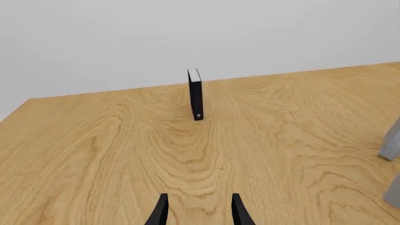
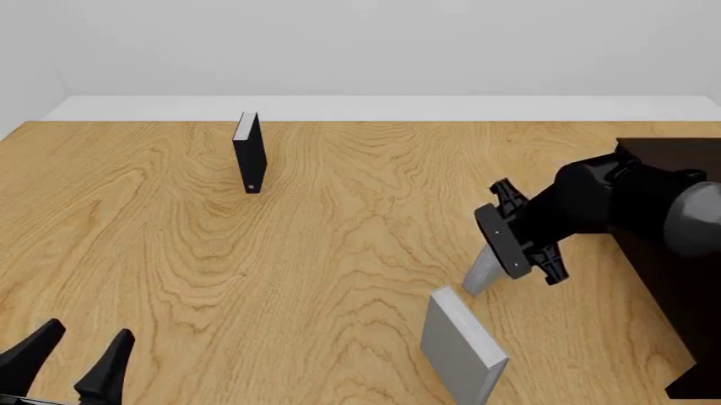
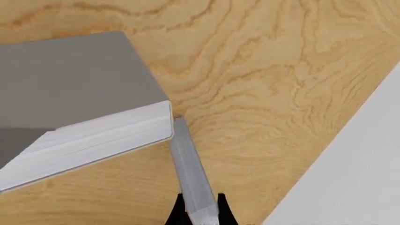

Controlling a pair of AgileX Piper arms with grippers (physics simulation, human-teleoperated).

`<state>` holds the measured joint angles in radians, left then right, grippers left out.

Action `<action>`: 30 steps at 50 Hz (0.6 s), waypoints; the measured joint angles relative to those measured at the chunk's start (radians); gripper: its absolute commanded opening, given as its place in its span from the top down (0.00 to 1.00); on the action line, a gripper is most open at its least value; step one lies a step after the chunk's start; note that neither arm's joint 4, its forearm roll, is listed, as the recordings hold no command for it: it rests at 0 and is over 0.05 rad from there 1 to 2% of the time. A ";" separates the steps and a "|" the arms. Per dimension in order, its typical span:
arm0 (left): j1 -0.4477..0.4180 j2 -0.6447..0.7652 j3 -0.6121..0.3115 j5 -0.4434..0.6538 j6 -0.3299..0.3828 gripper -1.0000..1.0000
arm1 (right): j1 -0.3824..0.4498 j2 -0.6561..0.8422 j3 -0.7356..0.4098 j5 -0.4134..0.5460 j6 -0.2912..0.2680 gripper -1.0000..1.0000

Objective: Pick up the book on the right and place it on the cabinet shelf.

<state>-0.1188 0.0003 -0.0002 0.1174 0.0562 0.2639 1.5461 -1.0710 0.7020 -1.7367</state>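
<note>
My right gripper (image 2: 499,256) is shut on the book (image 2: 482,275), a thin light grey slab that tilts down toward the table. In the right wrist view the book (image 3: 189,168) runs out from between the fingers of the right gripper (image 3: 200,212), and its far end lies close to a corner of a second grey book (image 3: 75,89). The dark brown cabinet (image 2: 676,287) stands at the right edge, behind the right arm; its shelf is hidden from here. Low at the near left, my left gripper (image 2: 70,363) (image 1: 198,213) is open and holds nothing.
The second grey book (image 2: 460,348) stands tilted on the table just in front of the held one. A black book with white pages (image 2: 249,152) (image 1: 196,95) stands upright at the far left. Both grey books (image 1: 391,140) show at the edge of the left wrist view.
</note>
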 measured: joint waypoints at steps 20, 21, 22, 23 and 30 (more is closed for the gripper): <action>-0.006 0.000 0.000 -0.002 0.000 0.00 | -0.059 -0.037 0.017 -0.013 -0.018 1.00; -0.007 0.000 0.000 -0.003 0.000 0.00 | -0.061 -0.036 0.016 -0.015 -0.016 1.00; -0.007 0.000 0.000 -0.003 0.000 0.00 | -0.063 -0.036 0.014 -0.018 -0.015 1.00; -0.007 0.000 0.000 -0.003 0.000 0.00 | -0.064 -0.035 0.011 -0.021 -0.013 1.00; -0.010 0.000 0.000 -0.004 0.001 0.00 | -0.064 -0.032 -0.004 -0.040 0.003 1.00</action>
<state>-0.1284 0.0004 -0.0002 0.1136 0.0572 0.1995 1.5145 -1.0755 0.6617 -1.7340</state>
